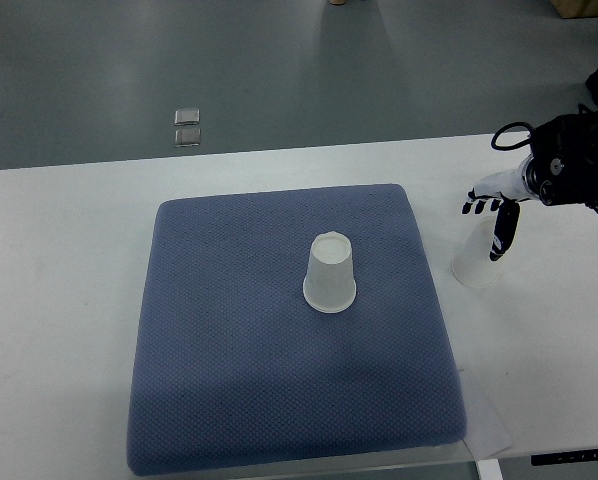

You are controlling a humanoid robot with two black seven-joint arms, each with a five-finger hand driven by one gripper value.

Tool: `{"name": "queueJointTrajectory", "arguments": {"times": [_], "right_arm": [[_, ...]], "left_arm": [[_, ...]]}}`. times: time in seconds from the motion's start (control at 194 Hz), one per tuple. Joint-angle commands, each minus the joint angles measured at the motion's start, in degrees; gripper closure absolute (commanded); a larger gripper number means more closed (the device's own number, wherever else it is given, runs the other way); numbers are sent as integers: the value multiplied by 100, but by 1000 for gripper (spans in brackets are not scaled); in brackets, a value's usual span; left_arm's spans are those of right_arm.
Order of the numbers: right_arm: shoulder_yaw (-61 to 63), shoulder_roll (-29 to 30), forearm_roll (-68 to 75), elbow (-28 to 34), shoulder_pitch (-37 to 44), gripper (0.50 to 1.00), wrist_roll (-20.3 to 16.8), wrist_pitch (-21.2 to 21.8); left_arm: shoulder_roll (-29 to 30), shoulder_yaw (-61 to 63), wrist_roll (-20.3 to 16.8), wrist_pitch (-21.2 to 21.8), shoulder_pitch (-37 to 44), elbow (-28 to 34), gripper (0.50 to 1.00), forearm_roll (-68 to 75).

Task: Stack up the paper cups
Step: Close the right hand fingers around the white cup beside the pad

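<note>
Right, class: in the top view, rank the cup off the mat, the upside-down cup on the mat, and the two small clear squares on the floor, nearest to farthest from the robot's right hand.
1. Cup off the mat: right at the right hand, its fingers just above it.
2. Upside-down cup: mid blue mat, left of the hand.
3. Clear squares: floor, far upper left.

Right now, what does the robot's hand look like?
Only the right hand shows, coming in from the right. Its fingers are dark and slim, with white on the back of the hand. The wrist behind it is a chunky black block, and a thin black cable loops off it.
</note>
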Motion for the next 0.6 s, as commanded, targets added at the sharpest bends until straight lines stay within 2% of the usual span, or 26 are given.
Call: {"name": "queueJointTrajectory", "arguments": {"times": [0.0, 0.597], "right_arm": [[3, 41, 0, 1, -91, 599, 0, -98], [-14, 59, -9, -8, -223, 671, -9, -274]], "left_arm": [[0, 0, 1, -1, -7, 0, 500, 0], [0, 0, 1, -1, 2, 0, 500, 0]]}}
